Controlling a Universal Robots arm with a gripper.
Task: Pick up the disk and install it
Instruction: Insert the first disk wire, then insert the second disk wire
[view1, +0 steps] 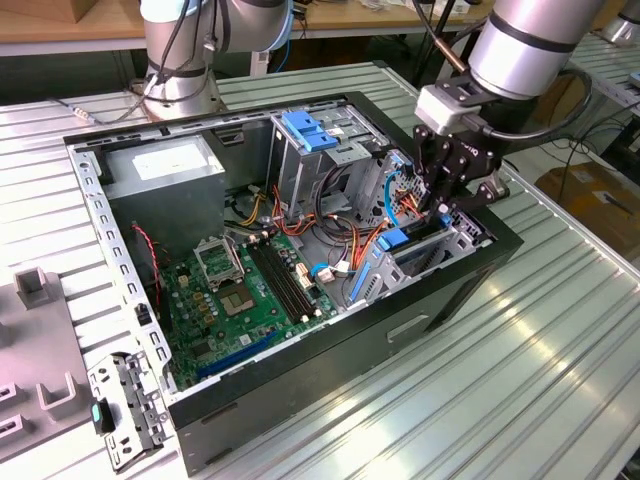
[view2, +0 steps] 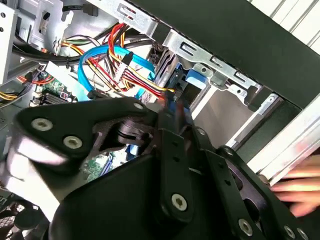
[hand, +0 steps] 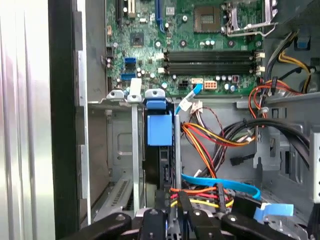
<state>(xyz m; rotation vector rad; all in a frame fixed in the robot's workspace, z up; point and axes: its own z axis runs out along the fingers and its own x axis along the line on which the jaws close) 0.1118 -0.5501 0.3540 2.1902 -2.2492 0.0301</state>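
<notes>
The open computer case (view1: 300, 250) lies on a ribbed metal table (view1: 520, 350). The gripper (view1: 440, 195) is down inside the case, at the corner nearest the exterior view's right, just above the drive bay (view1: 420, 250).

The disk (hand: 162, 165) stands on its edge in this bay, between two thin metal walls. In the first wrist view its blue carrier rail (hand: 159, 129) is toward the green motherboard (hand: 200, 45), and the dark body of the disk goes down under the fingers (hand: 155, 222). In the exterior view the blue part of the disk (view1: 395, 240) shows just below the gripper. The black fingers are at both sides of the disk's near end and seem to be closed on it, but the contact itself is hidden.

Orange, red and yellow cables (hand: 215, 137) and a flat blue cable (hand: 220, 184) lie just beside the disk. In the second wrist view a blurred hand (view2: 300, 187) is at the outer side of the case, near the table edge.
</notes>
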